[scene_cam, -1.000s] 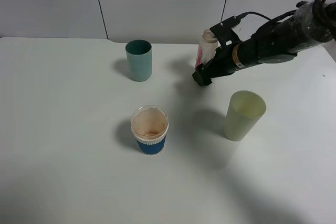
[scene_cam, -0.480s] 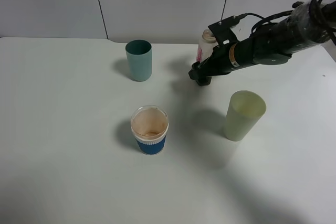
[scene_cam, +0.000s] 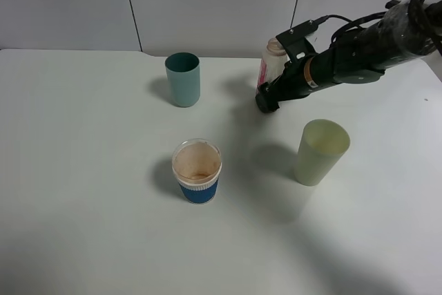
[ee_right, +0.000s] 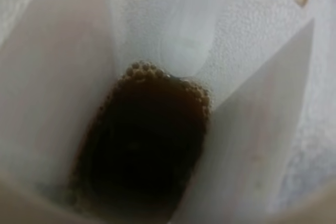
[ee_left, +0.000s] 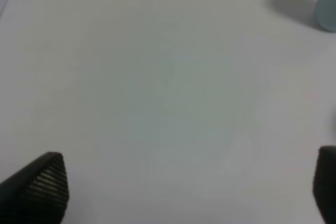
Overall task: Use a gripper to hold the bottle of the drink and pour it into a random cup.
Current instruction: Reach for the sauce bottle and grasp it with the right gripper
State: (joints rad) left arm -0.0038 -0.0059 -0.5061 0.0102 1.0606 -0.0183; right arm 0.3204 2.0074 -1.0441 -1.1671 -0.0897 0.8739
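Note:
The bottle (scene_cam: 271, 62) stands upright at the back of the white table, translucent white with a pink-red label. My right gripper (scene_cam: 266, 101) is right against its near side, the arm crossing in front of it. The right wrist view is filled by the bottle's wall (ee_right: 173, 30) and the dark brown drink (ee_right: 142, 145) inside; no fingers show there, so its grip is unclear. The cup (scene_cam: 197, 170), white with a blue band and a brown-stained inside, stands in the middle, well to the near left of the bottle. My left gripper (ee_left: 178, 192) is open over bare table.
A teal cup (scene_cam: 183, 79) stands at the back left of the bottle; its edge shows in the left wrist view (ee_left: 328, 3). A taller pale green cup (scene_cam: 321, 151) stands just in front of my right arm. A grey panelled wall (scene_cam: 207, 5) backs the table.
My right gripper shifted slightly left and back, then returned a little. The bottle and cups have not visibly moved.

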